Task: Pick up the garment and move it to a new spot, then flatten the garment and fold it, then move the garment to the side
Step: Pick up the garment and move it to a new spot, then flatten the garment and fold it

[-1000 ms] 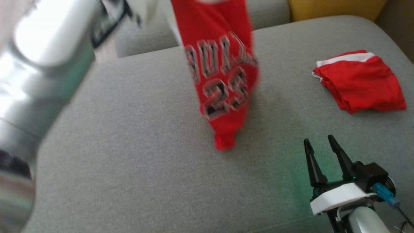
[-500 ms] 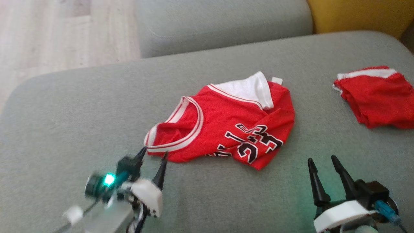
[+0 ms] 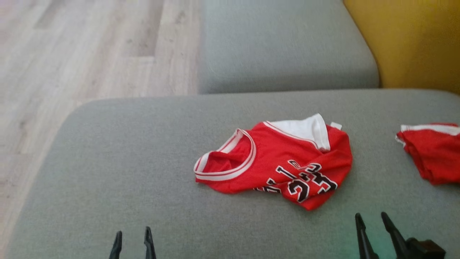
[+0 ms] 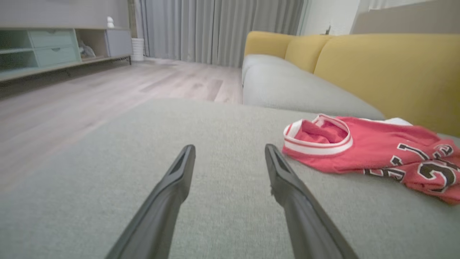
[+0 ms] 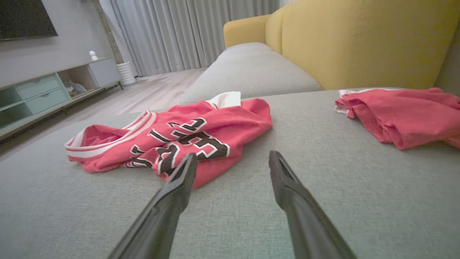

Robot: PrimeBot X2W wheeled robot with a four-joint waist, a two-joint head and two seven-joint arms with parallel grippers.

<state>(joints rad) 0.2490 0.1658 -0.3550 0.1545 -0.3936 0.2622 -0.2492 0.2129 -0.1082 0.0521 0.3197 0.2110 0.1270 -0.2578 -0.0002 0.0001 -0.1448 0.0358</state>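
Head view looks down on a broad grey seat cushion (image 3: 143, 187) of woven fabric; beyond its far edge lies a second cushion (image 3: 284, 46) of the same grey, and a yellow backrest (image 3: 413, 43) rises along the right; pale wooden floor (image 3: 90, 54) runs off to the left and far left. The left wrist view shows more of the room: grey curtains (image 4: 215, 28) hang at the far wall, and a low cabinet (image 4: 54, 46) with pale green drawers stands along the floor's left side.

The jersey (image 3: 280, 162), red with white trim, lies crumpled on the seat cushion, right of its middle; its neck opening faces left, black-and-white numerals face up on its near right part, and a white panel is folded over at its far side. Another red garment (image 3: 431, 154) lies bunched at the right edge of the head view, well apart from the jersey.

The seat cushion's left edge is rounded and drops to the floor; bare grey fabric stretches from that edge to the jersey's collar, and a bare strip runs along the near side between the jersey and both grippers.

The left gripper (image 3: 133, 233) sits low at the near edge, left of the jersey, fingers spread apart over bare fabric; the right gripper (image 3: 371, 216) sits at the near right, fingers likewise spread, its left finger near the jersey's hem but apart from it; neither holds the jersey.
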